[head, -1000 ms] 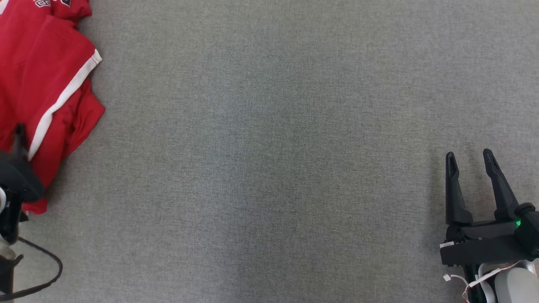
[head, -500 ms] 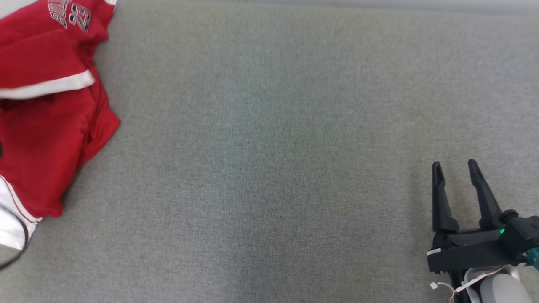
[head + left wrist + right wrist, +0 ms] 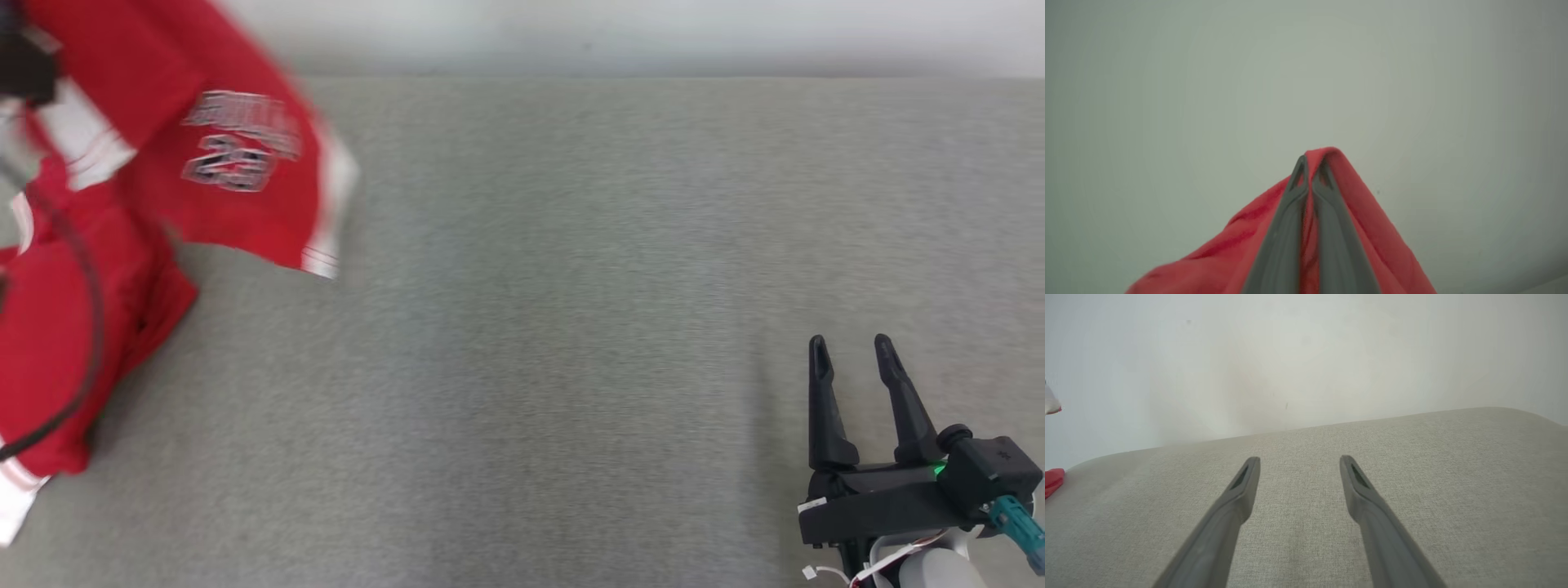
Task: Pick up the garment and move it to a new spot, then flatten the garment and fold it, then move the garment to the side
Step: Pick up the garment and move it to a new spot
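1 stage of 3 is in hand and none is complete, by my judgement: your left tool is clenched on a fold of the red garment, which hangs blurred and wholly lifted at the far left of the grey counter, another red garment resting on the surface below. Your right tool stands released, fingers apart and empty, over bare counter at the near right, well apart from the cloth. Setting down at a new spot, flattening, folding and moving aside are all left.
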